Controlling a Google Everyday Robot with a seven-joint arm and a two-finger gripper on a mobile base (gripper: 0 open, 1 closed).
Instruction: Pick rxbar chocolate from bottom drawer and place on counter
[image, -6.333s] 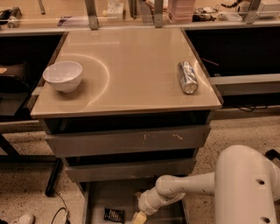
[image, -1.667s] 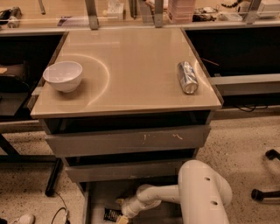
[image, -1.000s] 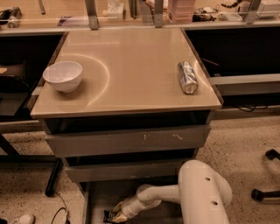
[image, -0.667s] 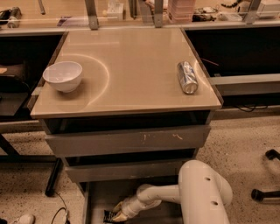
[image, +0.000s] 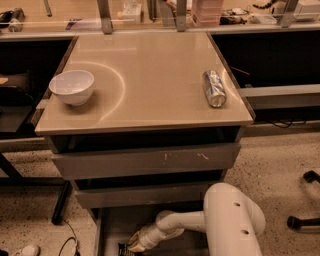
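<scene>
The bottom drawer (image: 112, 225) is pulled open at the lower edge of the view, its grey floor showing. The rxbar chocolate (image: 123, 249) is a small black bar on the drawer floor at the frame's bottom edge, partly hidden. My gripper (image: 133, 245) reaches down into the drawer from the white arm (image: 220, 220) and sits right at the bar. The beige counter (image: 150, 80) lies above the three drawers.
A white bowl (image: 72, 86) stands on the counter's left side. A silver can (image: 214, 88) lies on its side at the right. Two shut grey drawers (image: 145, 160) sit under the counter. Black table legs and cables are on the speckled floor at left.
The arm swung left inside the bottom drawer, and the gripper came down onto the black bar. Over the last second it has stayed almost still there.
</scene>
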